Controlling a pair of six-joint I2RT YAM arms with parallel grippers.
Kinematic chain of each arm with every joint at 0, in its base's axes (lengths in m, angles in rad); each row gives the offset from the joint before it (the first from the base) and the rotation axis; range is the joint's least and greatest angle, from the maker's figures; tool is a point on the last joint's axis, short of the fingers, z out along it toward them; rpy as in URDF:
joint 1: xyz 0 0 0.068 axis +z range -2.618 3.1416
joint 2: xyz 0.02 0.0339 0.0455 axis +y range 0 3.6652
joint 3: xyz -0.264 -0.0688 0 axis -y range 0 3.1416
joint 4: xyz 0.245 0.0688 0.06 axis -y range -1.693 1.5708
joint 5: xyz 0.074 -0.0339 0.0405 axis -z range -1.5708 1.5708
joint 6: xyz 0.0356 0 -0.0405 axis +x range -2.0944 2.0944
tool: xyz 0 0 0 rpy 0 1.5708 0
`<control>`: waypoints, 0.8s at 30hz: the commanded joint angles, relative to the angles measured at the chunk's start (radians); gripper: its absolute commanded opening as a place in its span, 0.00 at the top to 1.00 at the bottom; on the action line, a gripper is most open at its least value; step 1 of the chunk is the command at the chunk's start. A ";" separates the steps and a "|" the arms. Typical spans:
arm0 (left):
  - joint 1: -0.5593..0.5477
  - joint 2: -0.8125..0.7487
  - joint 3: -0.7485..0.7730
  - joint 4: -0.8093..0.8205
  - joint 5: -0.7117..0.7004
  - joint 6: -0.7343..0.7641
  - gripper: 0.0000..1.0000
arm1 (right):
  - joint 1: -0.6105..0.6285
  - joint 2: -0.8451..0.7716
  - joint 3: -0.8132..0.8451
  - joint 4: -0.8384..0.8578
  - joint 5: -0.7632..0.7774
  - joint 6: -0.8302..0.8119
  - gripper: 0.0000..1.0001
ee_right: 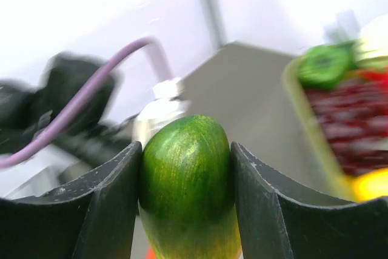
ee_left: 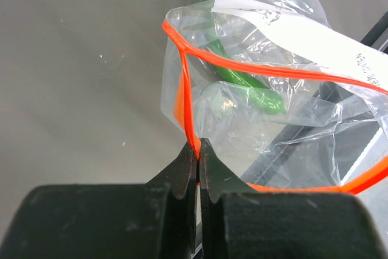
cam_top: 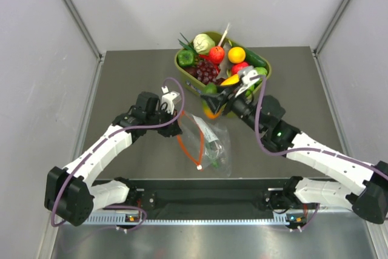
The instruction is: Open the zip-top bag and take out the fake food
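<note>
On the surface, bag (cam_top: 206,141): lay between the arms, seemingly thin, limp, slippery.
Left gripper (ee_left: 198,147): jaws clenched on zip strip (ee_left: 188,104), likely the stiffest hold.
Right gripper (ee_right: 185,150): jaws grasped fruit (ee_right: 187,180), hard, glossy.

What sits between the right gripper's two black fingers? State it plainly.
A glossy green plastic fruit, yellowish lower down, clamped in the right gripper; the right wrist view shows it.
</note>
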 commanded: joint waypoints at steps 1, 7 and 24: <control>0.003 -0.015 0.031 0.003 -0.012 0.011 1.00 | -0.140 -0.043 0.083 -0.088 0.052 -0.066 0.60; 0.003 -0.015 0.031 0.001 -0.012 0.011 1.00 | -0.321 0.044 0.181 -0.174 0.049 -0.137 0.60; 0.004 -0.017 0.031 0.000 -0.031 0.016 1.00 | -0.473 0.420 0.436 -0.099 -0.066 -0.086 0.62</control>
